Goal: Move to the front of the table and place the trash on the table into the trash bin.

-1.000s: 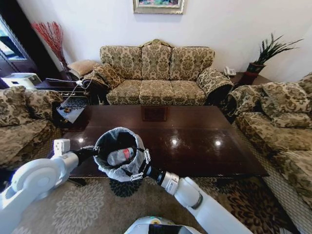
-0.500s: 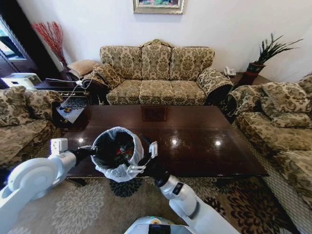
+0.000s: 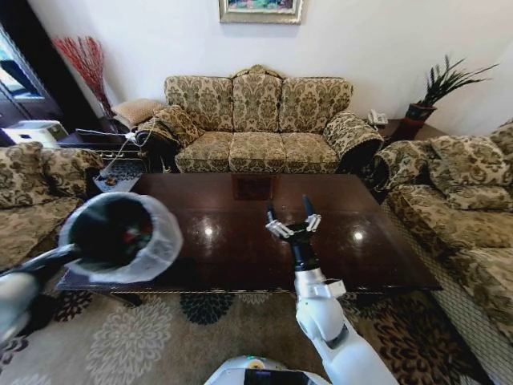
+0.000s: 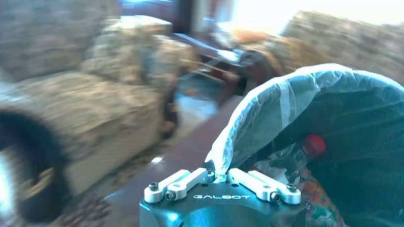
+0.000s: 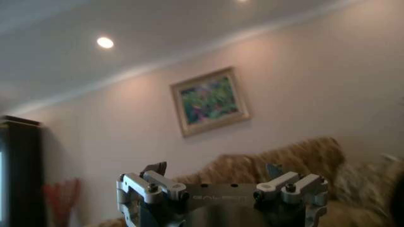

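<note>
My left gripper (image 4: 218,178) is shut on the bag-lined rim of the trash bin (image 3: 120,238), holding it lifted and tilted at the left, off the table's front left corner. Inside the trash bin (image 4: 353,142) lie trash pieces: a clear bottle with a red cap (image 4: 313,144) and a colourful wrapper (image 4: 323,204). My right gripper (image 3: 290,212) points upward over the middle of the dark glossy table (image 3: 240,253), open, with nothing between its fingers (image 5: 154,168). It stands well to the right of the bin.
A patterned sofa (image 3: 260,120) stands behind the table, an armchair (image 3: 32,192) on the left and another sofa (image 3: 465,208) on the right. A side table (image 3: 112,172) with clutter sits at the back left. Patterned carpet (image 3: 144,337) lies in front.
The right gripper has pulled away from the bin and swung right and up over the table. The left arm has carried the bin leftward and tilted it.
</note>
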You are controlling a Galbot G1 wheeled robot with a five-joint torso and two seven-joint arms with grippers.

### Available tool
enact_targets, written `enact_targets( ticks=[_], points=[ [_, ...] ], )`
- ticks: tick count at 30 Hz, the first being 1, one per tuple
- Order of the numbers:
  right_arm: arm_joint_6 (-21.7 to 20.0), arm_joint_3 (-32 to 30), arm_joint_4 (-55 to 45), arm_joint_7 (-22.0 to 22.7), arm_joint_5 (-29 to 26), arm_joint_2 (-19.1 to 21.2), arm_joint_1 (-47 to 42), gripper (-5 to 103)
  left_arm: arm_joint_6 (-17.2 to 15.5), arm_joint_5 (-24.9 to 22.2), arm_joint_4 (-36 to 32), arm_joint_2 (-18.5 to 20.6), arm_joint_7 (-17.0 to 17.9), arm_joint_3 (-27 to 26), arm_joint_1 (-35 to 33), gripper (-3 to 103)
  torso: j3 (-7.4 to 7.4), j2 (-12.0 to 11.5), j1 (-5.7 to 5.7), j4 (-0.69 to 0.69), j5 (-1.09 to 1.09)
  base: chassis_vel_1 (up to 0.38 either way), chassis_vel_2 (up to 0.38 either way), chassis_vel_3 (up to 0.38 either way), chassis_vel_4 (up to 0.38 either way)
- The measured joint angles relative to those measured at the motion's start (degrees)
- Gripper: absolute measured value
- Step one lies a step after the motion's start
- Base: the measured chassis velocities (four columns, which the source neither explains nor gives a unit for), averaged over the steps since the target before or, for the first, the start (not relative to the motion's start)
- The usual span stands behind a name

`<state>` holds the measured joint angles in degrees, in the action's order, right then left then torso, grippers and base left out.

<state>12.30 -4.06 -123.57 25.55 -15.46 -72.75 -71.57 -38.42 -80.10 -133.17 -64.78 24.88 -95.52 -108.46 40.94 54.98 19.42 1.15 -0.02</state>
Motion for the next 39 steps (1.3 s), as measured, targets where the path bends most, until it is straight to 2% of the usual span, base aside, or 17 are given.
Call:
enact_targets(
  ticks=[3,10,12,13,15,18,20,21,23,24,25,27,28,30,32,34,39],
  points=[
    [-0.5,-0.7,1.8,2.8,-1.4,-0.1,-0.2,100,1.4,1.2,4.0,-4.7,-0.3,-2.8,-0.7,0,0.00,0.0,0.01,0.01,0.03,0.000,0.000,0.000,0.000],
    [0.3,-1.2,1.9,2.4,-4.6,0.7,-2.6,100,5.1,3.8,14.5,-8.8,-0.5,-6.1,-0.7,0,0.00,0.0,0.00,0.01,0.04,0.000,0.000,0.000,0.000],
    [0.6,-2.2,1.5,1.4,-5.3,0.7,-3.2,100,8.0,6.5,19.8,-10.0,-0.4,-4.2,-0.6,0,0.00,0.0,0.00,0.01,0.06,0.000,0.000,0.000,0.000],
    [0.6,-2.2,1.5,1.4,-5.3,0.7,-3.2,100,8.0,6.5,19.8,-10.0,-0.4,-4.2,-0.6,0,0.00,0.0,0.00,0.01,0.06,0.000,0.000,0.000,0.000],
    [0.6,-4.7,0.9,-0.2,-4.8,0.0,-3.9,100,9.7,9.3,25.1,-11.2,-1.0,-0.4,0.6,0,0.01,0.0,0.00,0.05,-0.02,0.000,0.000,0.000,0.000],
    [0.5,-6.5,0.2,-0.2,-3.7,-0.6,-4.5,100,10.2,11.0,29.0,-11.4,-2.3,3.1,2.2,0,0.00,0.0,0.00,0.02,-0.01,0.000,0.000,0.000,0.000],
    [0.4,-7.7,-0.8,0.4,-3.1,-0.1,-4.7,100,11.8,14.3,36.2,-11.4,-4.1,6.4,4.1,0,0.00,0.0,0.01,-0.09,-0.02,0.000,0.000,0.000,0.000],
    [0.4,-7.7,-0.8,0.4,-3.1,-0.1,-4.7,100,11.8,14.3,36.2,-11.4,-4.1,6.4,4.1,0,0.00,0.0,0.01,-0.09,-0.02,0.000,0.000,0.000,0.000],
    [0.8,-8.0,-1.7,0.3,-3.6,0.4,-4.9,100,13.1,17.6,44.0,-10.9,-6.1,8.2,5.7,0,0.01,0.0,0.02,0.01,0.09,0.000,0.000,0.000,0.000],
    [0.8,-8.0,-1.7,0.3,-3.6,0.4,-4.9,100,13.1,17.6,44.0,-10.9,-6.1,8.2,5.7,0,0.01,0.0,0.02,0.01,0.09,0.000,0.000,0.000,0.000],
    [1.4,-8.2,-1.8,-0.3,-3.8,0.4,-5.1,100,14.3,19.3,48.9,-10.5,-7.1,9.4,6.9,0,0.01,0.0,0.01,0.02,0.04,0.000,0.000,0.000,0.000],
    [1.8,-8.2,-1.8,-0.6,-3.8,0.4,-5.1,100,14.9,19.9,51.6,-10.3,-7.6,10.0,7.6,0,0.01,0.0,0.01,0.02,-0.01,0.000,0.000,0.000,0.000],
    [2.4,-8.2,-1.8,-1.0,-3.7,0.4,-5.2,100,15.7,20.4,55.8,-9.8,-8.5,11.0,8.8,0,0.01,0.0,0.01,0.03,-0.04,0.000,0.000,0.000,0.000],
    [3.2,-8.0,-1.8,-1.6,-3.1,0.3,-5.5,100,16.7,21.1,61.2,-9.0,-10.1,12.3,10.4,0,0.01,0.0,0.01,0.02,0.01,0.000,0.000,0.000,0.000],
    [3.4,-8.0,-1.9,-1.7,-2.8,0.3,-5.7,100,17.0,21.5,62.9,-8.7,-10.6,12.7,10.9,0,0.01,0.0,0.01,0.01,0.03,0.000,0.000,0.000,0.000],
    [4.6,-7.9,-2.7,-2.1,-1.0,0.1,-6.9,100,18.4,23.0,72.2,-7.0,-13.6,14.3,14.3,0,0.01,0.0,0.00,0.01,0.02,0.000,0.000,0.000,0.000],
    [6.2,-6.4,-3.2,-0.8,0.6,0.0,-8.6,100,18.7,24.9,81.4,-5.5,-18.5,15.9,19.1,0,0.01,0.0,0.01,0.01,0.06,0.000,0.000,0.000,0.000]
  ],
)
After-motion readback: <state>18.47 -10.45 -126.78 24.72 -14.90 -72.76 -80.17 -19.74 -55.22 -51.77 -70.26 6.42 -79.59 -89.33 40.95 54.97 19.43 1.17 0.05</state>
